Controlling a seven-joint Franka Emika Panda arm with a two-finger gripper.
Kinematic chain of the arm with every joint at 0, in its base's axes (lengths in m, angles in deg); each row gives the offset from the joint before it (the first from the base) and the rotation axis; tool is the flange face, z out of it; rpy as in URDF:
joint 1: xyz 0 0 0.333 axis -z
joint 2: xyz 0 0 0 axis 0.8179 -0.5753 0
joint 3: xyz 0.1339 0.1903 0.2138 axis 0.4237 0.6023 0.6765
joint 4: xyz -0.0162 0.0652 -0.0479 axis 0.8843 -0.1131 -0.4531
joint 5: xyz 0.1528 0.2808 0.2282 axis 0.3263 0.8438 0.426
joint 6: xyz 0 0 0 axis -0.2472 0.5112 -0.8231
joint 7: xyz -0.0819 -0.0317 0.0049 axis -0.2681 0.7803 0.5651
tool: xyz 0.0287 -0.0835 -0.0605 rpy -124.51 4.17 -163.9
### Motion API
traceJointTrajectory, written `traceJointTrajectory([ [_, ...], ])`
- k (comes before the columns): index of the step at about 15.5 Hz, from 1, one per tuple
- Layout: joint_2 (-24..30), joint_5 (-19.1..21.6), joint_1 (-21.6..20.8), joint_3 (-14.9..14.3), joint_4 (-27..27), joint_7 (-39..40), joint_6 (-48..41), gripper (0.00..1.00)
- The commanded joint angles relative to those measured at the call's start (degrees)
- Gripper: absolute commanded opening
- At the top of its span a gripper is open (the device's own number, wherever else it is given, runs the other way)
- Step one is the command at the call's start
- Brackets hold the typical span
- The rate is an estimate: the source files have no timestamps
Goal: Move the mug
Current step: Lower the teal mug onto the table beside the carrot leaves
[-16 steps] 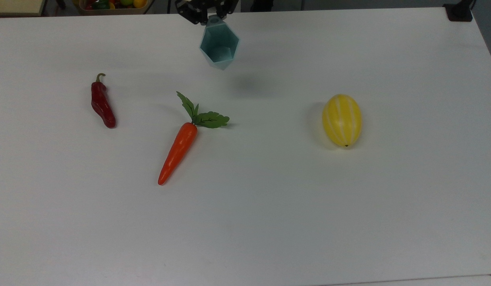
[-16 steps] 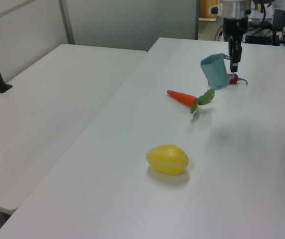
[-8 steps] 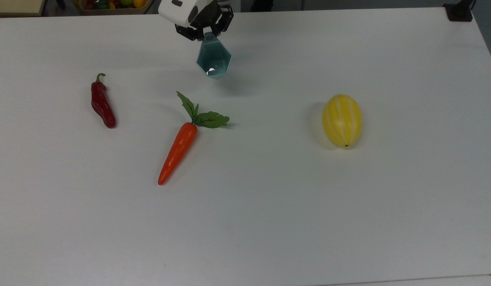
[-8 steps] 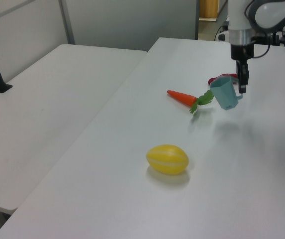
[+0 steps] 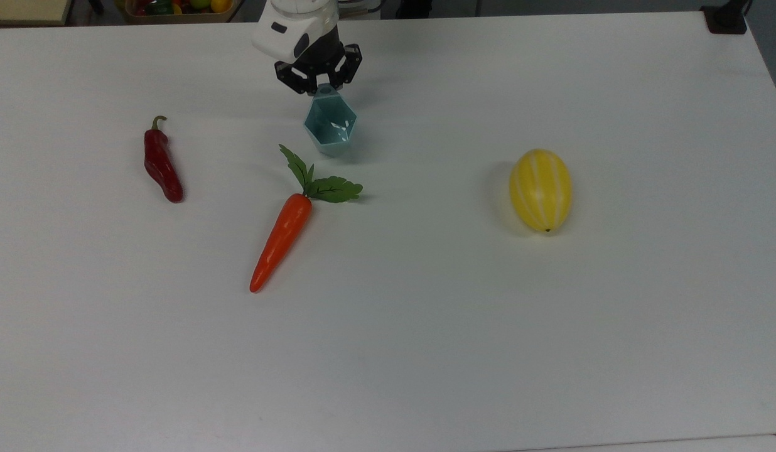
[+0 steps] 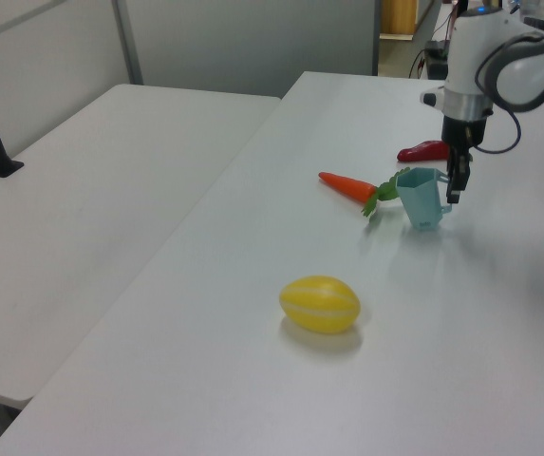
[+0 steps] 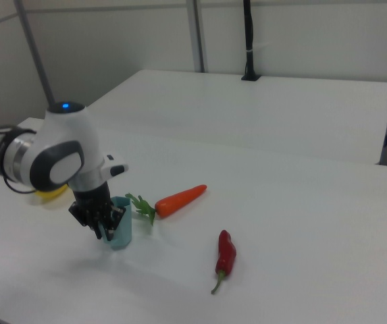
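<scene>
The mug (image 5: 330, 129) is a pale teal faceted cup, upright with its mouth facing up, just behind the carrot's leaves. Its base is at the table surface. My gripper (image 5: 325, 90) points down at the mug's far rim and is shut on the handle there. In the left view, the mug (image 6: 421, 198) stands to the right of the carrot leaves, with the gripper (image 6: 454, 188) at its right rim. In the right view, the gripper (image 7: 107, 229) partly covers the mug (image 7: 122, 231).
An orange carrot (image 5: 281, 242) with green leaves lies just in front of the mug. A red chili (image 5: 162, 166) lies towards the top view's left, a yellow striped melon (image 5: 540, 189) towards its right. A basket of produce (image 5: 174, 7) sits beyond the table's far edge.
The gripper has come down and forward with the mug. The mug went from hanging tilted above the table to standing upright at the surface near the carrot leaves.
</scene>
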Motion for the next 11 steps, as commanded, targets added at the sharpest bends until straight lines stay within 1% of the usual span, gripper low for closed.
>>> traceJointTrajectory([
  [1,1.2,-0.6,-0.2,-0.3,-6.0,-2.7,11.0,0.04],
  [4,-0.9,-0.6,-0.8,-0.2,-6.4,-6.2,16.0,0.04],
  [7,-2.3,-0.6,-1.1,-0.2,-6.3,-7.8,16.8,0.07],
  [9,-2.6,-0.5,-1.1,-0.1,-6.1,-8.8,16.5,0.25],
  [10,-2.5,-0.4,-1.1,-0.1,-6.0,-9.4,16.0,0.36],
  [11,-2.5,-0.4,-1.1,0.0,-5.8,-10.1,15.4,0.44],
])
